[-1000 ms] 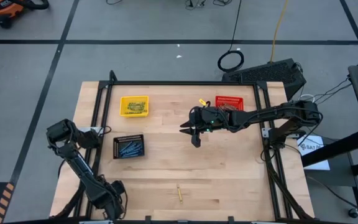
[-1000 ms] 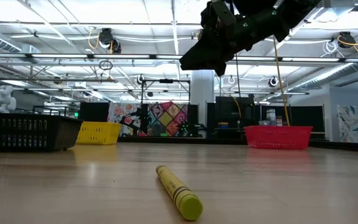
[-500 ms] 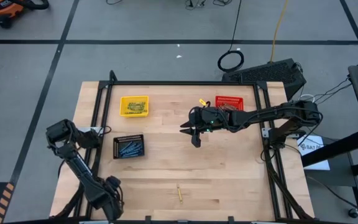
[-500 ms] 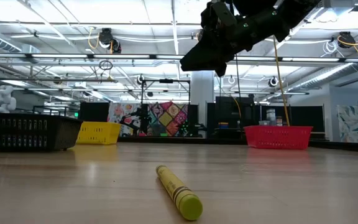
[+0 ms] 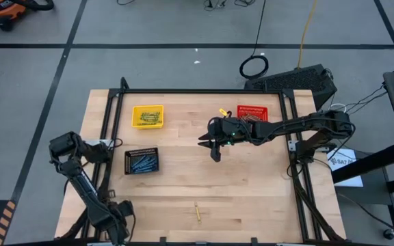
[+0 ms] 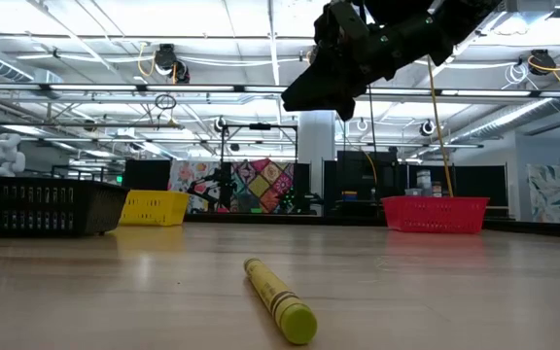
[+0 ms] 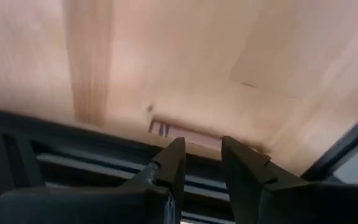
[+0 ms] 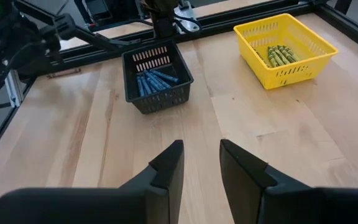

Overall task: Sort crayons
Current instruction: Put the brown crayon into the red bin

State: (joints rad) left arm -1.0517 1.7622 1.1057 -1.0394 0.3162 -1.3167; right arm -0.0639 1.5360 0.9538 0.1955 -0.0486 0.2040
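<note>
One yellow-green crayon (image 5: 198,212) (image 6: 278,299) lies on its side on the wooden table near the front edge. A black basket (image 8: 157,78) holds blue crayons and a yellow basket (image 8: 284,46) holds yellow-green ones. A red basket (image 5: 252,113) stands at the far right. My right gripper (image 5: 213,149) (image 8: 201,158) hovers open above the table's middle, well clear of the wood. My left gripper (image 5: 117,225) (image 7: 202,158) is open over the near left corner, above the black frame rail, with nothing between its fingers.
A black metal frame (image 5: 204,91) runs round the table's edges. The black basket (image 5: 141,161) and yellow basket (image 5: 147,115) stand on the left half. Bare wood lies between the baskets and the yellow-green crayon.
My left arm has swung a little toward the table's near left corner, and its wrist has rolled. The gap between its fingers is unchanged. My right arm and the crayon have kept still.
</note>
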